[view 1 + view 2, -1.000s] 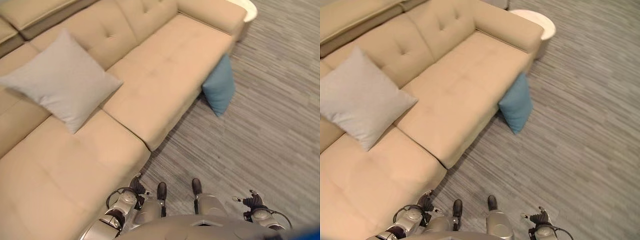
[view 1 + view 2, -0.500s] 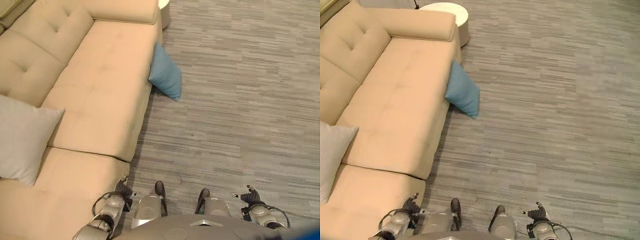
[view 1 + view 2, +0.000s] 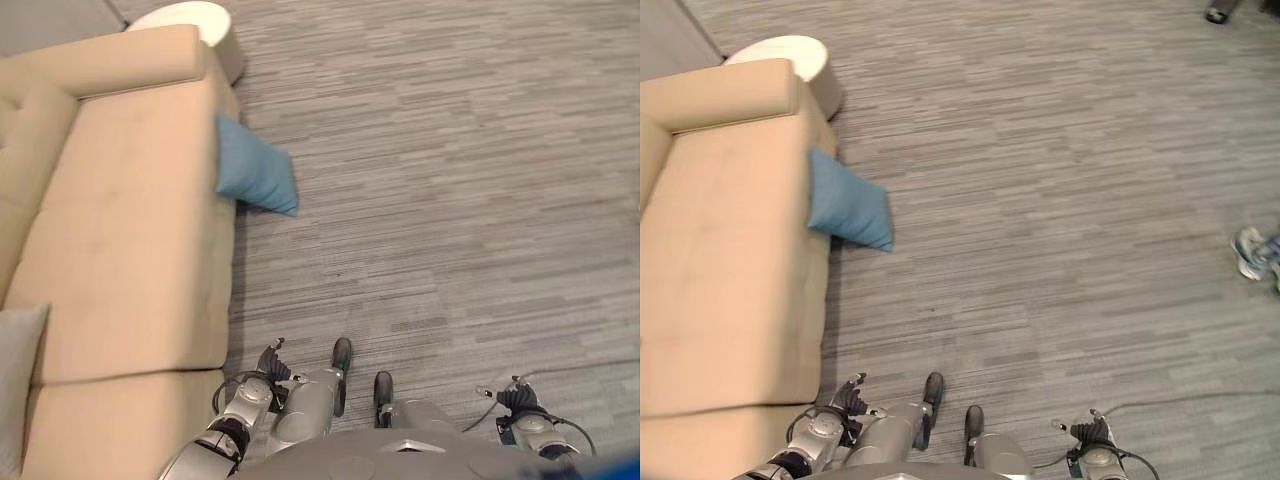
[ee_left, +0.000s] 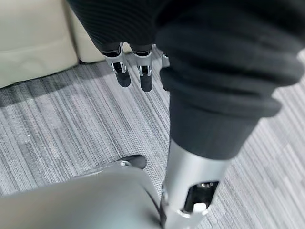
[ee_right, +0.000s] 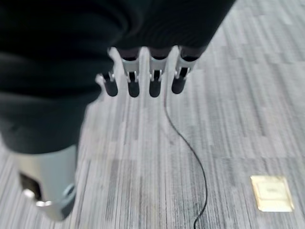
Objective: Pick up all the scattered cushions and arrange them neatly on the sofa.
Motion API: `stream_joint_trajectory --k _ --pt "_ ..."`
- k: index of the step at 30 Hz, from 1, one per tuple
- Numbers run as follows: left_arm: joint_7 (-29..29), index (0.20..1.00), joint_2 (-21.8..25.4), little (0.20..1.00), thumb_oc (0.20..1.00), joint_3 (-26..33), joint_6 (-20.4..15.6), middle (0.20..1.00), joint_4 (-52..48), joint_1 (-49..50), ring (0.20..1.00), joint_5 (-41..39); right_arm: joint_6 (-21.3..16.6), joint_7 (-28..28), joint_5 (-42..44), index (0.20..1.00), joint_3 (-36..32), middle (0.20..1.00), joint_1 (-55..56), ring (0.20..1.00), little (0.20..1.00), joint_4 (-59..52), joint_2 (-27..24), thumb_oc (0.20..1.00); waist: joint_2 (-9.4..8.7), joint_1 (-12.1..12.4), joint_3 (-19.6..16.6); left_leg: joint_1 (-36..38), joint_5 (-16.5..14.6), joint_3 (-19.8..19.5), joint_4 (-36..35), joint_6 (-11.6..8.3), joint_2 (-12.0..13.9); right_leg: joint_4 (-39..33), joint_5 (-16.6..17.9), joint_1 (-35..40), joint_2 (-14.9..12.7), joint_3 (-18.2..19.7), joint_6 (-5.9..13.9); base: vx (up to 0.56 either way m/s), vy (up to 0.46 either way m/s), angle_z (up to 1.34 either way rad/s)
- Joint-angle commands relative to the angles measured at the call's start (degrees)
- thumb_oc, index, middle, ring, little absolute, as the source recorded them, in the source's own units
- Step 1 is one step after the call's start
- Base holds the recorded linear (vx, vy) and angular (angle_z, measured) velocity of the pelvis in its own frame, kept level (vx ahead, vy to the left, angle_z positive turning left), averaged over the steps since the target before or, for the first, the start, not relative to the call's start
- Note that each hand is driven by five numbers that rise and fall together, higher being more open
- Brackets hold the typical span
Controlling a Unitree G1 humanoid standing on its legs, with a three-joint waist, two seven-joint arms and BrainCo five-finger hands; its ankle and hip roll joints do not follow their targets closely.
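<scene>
— While both hands hang low beside the robot, what do they hold?

— Nothing. The left hand (image 4: 133, 67) hangs with straight, relaxed fingers just beside the long beige upholstered sofa (image 3: 120, 240); the right hand (image 5: 143, 76) hangs the same way, farther from the sofa, over the grey striped carpet (image 3: 450, 200).

— And the cushion?

— A square teal fabric cushion (image 3: 252, 172) stands on the carpet, leaning against the sofa's front edge near its armrest end, well apart from both hands. A pale grey fabric cushion (image 3: 15, 380) lies on the sofa seat at the opposite end.

— How should it handle?

— Likely light, soft and squashy, not fragile. I'd pinch a free upper corner or clasp both faces; fabric should grip well.
</scene>
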Motion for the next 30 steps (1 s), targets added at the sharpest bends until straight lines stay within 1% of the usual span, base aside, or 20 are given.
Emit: stream_joint_trajectory --k 1,3,4,6,9,11,12,13,14,15,16,18,20,21,22,24,26,28,29,30 --pt "-0.3 1.0 0.5 1.0 1.0 0.1 0.0 1.0 0.6 0.8 1.0 0.2 0.2 0.1 -0.8 1.0 -0.3 1.0 1.1 1.0 1.0 -2.1 -0.9 1.0 -0.34 1.3 -0.2 2.7 -7.6 2.4 3.6 1.69 1.1 21.7 0.5 -8.7 -4.5 -3.6 8.73 0.13 0.054 -1.42" --pt "-0.2 1.0 1.0 1.0 1.0 0.1 0.0 1.0 0.2 0.4 1.0 0.5 0.1 0.4 -1.5 1.0 0.1 1.0 1.0 1.0 1.0 -2.7 -0.8 1.0 0.04 0.6 1.0 4.8 -7.9 2.8 2.2 2.72 1.6 29.1 3.2 -13.8 -6.0 -5.4 10.51 0.13 0.049 -0.9" --pt "-0.1 1.0 1.1 1.0 1.0 0.2 0.0 1.0 0.0 0.4 1.0 0.7 0.3 0.5 -2.1 1.0 0.3 1.0 0.9 1.0 1.0 -2.6 -0.7 1.0 0.38 0.2 0.8 7.0 -8.7 3.0 0.4 2.84 1.6 25.6 1.8 -14.9 -8.2 -8.4 9.76 0.24 -0.001 0.0" --pt "-0.2 1.0 1.1 1.0 1.0 0.0 -0.2 1.0 0.0 0.4 1.0 0.7 0.3 0.5 -2.4 1.0 0.7 1.0 0.7 1.0 1.0 -2.5 -0.9 1.0 0.73 -0.3 0.9 8.8 -9.7 2.4 -0.4 2.67 1.6 20.4 1.9 -16.4 -8.7 -9.2 8.6 0.26 -0.085 0.0" --pt "-0.1 1.0 0.8 1.0 1.0 0.4 -0.5 1.0 1.5 0.2 1.0 0.9 0.7 0.5 -2.7 1.0 0.9 1.0 0.4 1.0 1.0 -2.4 -1.2 1.0 0.66 -1.0 1.3 11.6 -11.7 1.6 -1.0 1.63 1.7 10.1 5.8 -19.5 -10.4 -9.6 8.89 0.29 -0.169 0.1" --pt "0.3 1.0 0.4 1.0 1.0 0.6 -0.6 1.0 3.3 0.5 1.0 1.7 0.4 0.4 -3.0 1.0 0.7 1.0 1.0 1.0 1.0 -2.2 -1.2 1.0 -0.23 -1.4 0.7 13.3 -13.7 1.0 -0.5 0.48 1.5 6.0 7.9 -18.2 -11.5 -10.3 9.44 0.39 -0.294 0.4" --pt "0.2 1.0 0.1 1.0 1.0 0.6 -0.6 1.0 3.4 0.6 1.0 1.7 0.2 0.3 -3.0 1.0 0.7 1.0 1.3 1.0 1.0 -2.1 -1.3 1.0 -0.02 -1.3 0.1 14.3 -14.3 1.0 -0.4 -0.02 2.3 6.4 7.7 -17.1 -11.2 -10.4 9.12 0.45 -0.367 0.96" --pt "0.2 1.0 -0.3 1.0 1.0 0.8 -0.6 1.0 3.4 0.8 1.0 1.5 0.0 0.3 -2.5 1.0 0.5 1.0 1.3 1.0 1.0 -2.1 -1.2 1.0 0.11 -1.6 -0.9 13.9 -14.1 1.4 1.0 -1.23 3.3 5.7 7.5 -15.6 -11.0 -11.3 8.49 0.36 -0.333 1.09" --pt "0.1 1.0 -0.5 1.0 1.0 0.7 -0.5 1.0 3.2 0.8 1.0 1.0 -0.4 0.3 -2.0 1.0 0.5 1.0 1.1 1.0 1.0 -2.3 -1.2 1.0 0.27 -1.5 -0.9 12.9 -13.3 1.7 5.3 -2.1 4.1 5.6 6.7 -13.8 -10.1 -11.4 7.66 0.35 -0.424 1.21" --pt "-0.2 1.0 -0.8 1.0 1.0 0.1 -0.4 1.0 2.4 0.4 1.0 0.6 -0.7 0.1 -1.6 1.0 1.1 1.0 0.5 1.0 1.0 -2.7 -1.3 1.0 -0.1 -1.0 -0.3 7.7 -9.3 1.4 16.5 -3.25 4.5 4.9 5.4 -11.3 -9.6 -11.9 6.19 0.28 -0.404 0.59" --pt "-0.1 1.0 -0.7 1.0 1.0 -0.6 -0.3 1.0 1.2 -0.1 1.0 0.2 -0.4 0.2 -1.4 1.0 1.7 1.0 0.2 1.0 1.0 -2.9 -1.5 1.0 -0.4 -0.5 0.4 3.6 -7.6 3.1 22.1 -3.05 5.5 4.4 3.7 -9.2 -9.3 -12.5 4.68 0.27 -0.357 0.36" --pt "-0.3 1.0 -0.8 1.0 1.0 -1.2 -0.2 1.0 0.4 -0.7 1.0 0.0 -0.3 0.1 -1.0 1.0 2.0 1.0 -0.1 1.0 1.0 -3.0 -1.4 1.0 -0.66 0.3 0.7 0.7 -7.9 5.0 22.2 -2.31 5.9 3.9 2.3 -7.2 -8.9 -12.9 4.05 0.23 -0.193 0.23" --pt "-0.3 1.0 -0.9 1.0 1.0 -1.4 -0.1 1.0 0.7 -0.7 1.0 0.4 -0.4 0.1 -1.1 1.0 2.5 1.0 -0.3 1.0 1.0 -3.2 -1.5 1.0 -0.65 1.5 0.8 -1.6 -9.6 6.5 18.4 -1.57 5.0 3.5 0.7 -5.3 -8.3 -13.5 4.13 0.4 -0.143 0.47" --pt "-0.3 1.0 -0.5 1.0 1.0 -0.7 -0.2 1.0 0.7 -0.4 1.0 0.5 -0.1 0.0 -1.8 1.0 3.2 1.0 -0.3 1.0 1.0 -3.4 -1.8 1.0 0.29 3.3 0.1 -4.9 -3.6 10.0 8.4 -1.99 5.0 3.2 -2.1 -1.8 -6.5 -15.3 3.93 0.55 -0.121 0.3" --pt "-0.3 1.0 -0.4 1.0 1.0 -0.5 -0.3 1.0 0.7 -0.1 1.0 0.4 0.0 -0.1 -1.9 1.0 3.2 1.0 -0.3 1.0 1.0 -3.5 -1.7 1.0 0.37 3.7 0.1 -5.5 -2.4 10.6 7.6 -2.26 5.0 3.3 -2.7 -0.9 -6.0 -15.3 3.83 0.58 -0.062 0.37" --pt "-0.2 1.0 -0.3 1.0 1.0 0.5 -0.1 1.0 1.2 0.9 1.0 0.1 0.2 0.2 -2.6 1.0 3.4 1.0 0.0 1.0 1.0 -3.3 -1.5 1.0 0.21 4.2 -0.4 -4.2 -3.0 11.1 7.0 -1.58 4.8 4.0 -4.2 0.6 -5.8 -15.6 4.08 0.37 0.041 0.03" --pt "-0.4 1.0 -0.3 1.0 1.0 1.3 0.2 1.0 2.5 1.6 1.0 -0.4 0.7 0.5 -4.3 1.0 3.5 1.0 0.3 1.0 1.0 -2.8 -1.0 1.0 -0.39 4.9 -1.7 -1.6 -4.8 9.5 5.5 -0.26 3.2 8.0 -4.9 1.1 -7.2 -15.6 5.41 0.43 0.11 -0.29" --pt "-0.4 1.0 -0.1 1.0 1.0 1.5 0.3 1.0 2.7 2.0 1.0 -0.2 0.8 0.8 -5.3 1.0 3.2 1.0 0.7 1.0 1.0 -2.7 -0.7 1.0 -0.59 5.1 -2.7 1.4 -6.1 9.2 2.9 1.51 2.1 15.9 -3.0 -0.9 -9.4 -16.1 7.67 0.32 0.142 0.02" --pt "-0.4 1.0 0.2 1.0 1.0 1.7 0.4 1.0 2.2 2.1 1.0 -0.3 0.8 0.8 -5.2 1.0 3.1 1.0 0.6 1.0 1.0 -2.9 -0.7 1.0 -0.61 4.6 -2.4 3.1 -6.9 8.6 2.3 2.44 1.5 21.6 -0.4 -3.1 -10.6 -15.5 8.67 0.45 0.178 0.4" --pt "-0.5 1.0 1.2 1.0 1.0 1.6 0.4 1.0 1.7 1.7 1.0 -0.4 0.8 1.2 -5.1 1.0 3.2 1.0 0.4 1.0 1.0 -3.2 -0.8 1.0 0.23 3.2 -1.8 5.9 -8.1 6.7 1.6 3.98 1.2 32.0 4.3 -9.1 -10.7 -12.8 9.67 0.43 0.13 0.54"
